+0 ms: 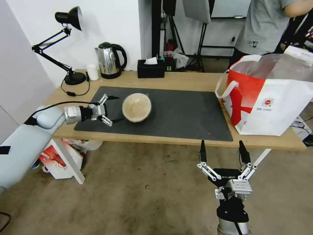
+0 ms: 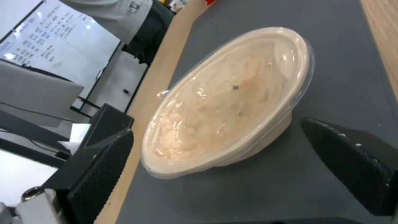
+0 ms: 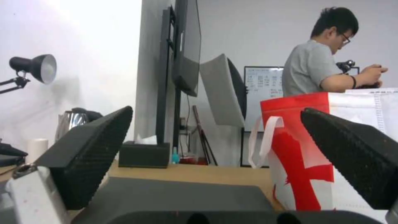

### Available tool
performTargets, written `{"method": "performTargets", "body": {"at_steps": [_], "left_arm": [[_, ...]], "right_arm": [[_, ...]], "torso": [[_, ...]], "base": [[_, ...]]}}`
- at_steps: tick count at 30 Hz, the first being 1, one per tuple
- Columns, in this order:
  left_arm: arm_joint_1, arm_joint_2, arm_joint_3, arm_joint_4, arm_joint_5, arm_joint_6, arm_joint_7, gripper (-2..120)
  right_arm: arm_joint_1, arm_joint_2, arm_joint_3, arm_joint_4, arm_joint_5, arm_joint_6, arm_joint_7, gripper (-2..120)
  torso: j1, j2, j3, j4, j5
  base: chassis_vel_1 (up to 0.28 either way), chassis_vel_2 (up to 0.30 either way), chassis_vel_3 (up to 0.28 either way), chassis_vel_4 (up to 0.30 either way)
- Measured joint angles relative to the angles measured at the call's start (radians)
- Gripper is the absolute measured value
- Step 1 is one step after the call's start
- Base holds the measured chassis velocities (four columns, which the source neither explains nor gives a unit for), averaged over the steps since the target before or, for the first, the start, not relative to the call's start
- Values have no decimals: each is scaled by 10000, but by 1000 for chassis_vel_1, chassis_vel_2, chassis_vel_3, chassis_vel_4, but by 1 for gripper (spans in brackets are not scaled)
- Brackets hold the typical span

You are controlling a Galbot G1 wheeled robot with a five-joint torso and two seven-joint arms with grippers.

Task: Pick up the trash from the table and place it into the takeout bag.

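So we're hovering the left gripper (image 1: 112,109) wide open just beside the beige bowl (image 1: 137,107) on the mat (image 1: 182,114), probably light with a slippery film lid, so we're eyeing the rim, right gripper (image 1: 223,151) idling open above table height near the front edge.

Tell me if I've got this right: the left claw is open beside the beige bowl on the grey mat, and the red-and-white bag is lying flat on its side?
Not quite. The head view shows the bag standing upright at the table's end, mouth open upward. The rest holds: the left claw is open beside the bowl on the mat.
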Motion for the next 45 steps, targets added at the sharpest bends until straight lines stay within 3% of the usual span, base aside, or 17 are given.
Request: {"method": "performTargets", "body": {"at_steps": [24,36,43,45], "left_arm": [[-750,-505,295,991,538,6,302,96],[-979,-673,322,1094,552,32,431,55],[-1016,-634,326,1059,521,32,453,25],[-1016,-641,328,1060,521,32,453,22]], "right_arm": [[1,0,0,0,0,0,0,100],[0,0,0,0,0,0,0,100],[1,0,0,0,0,0,0,100],[0,0,0,0,0,0,0,100]], "torso": [[0,2,0,1,1],[0,2,0,0,1],[0,2,0,0,1],[0,2,0,1,1]], "base": [[0,0,0,0],[0,0,0,0],[0,0,0,0],[0,0,0,0]]}}
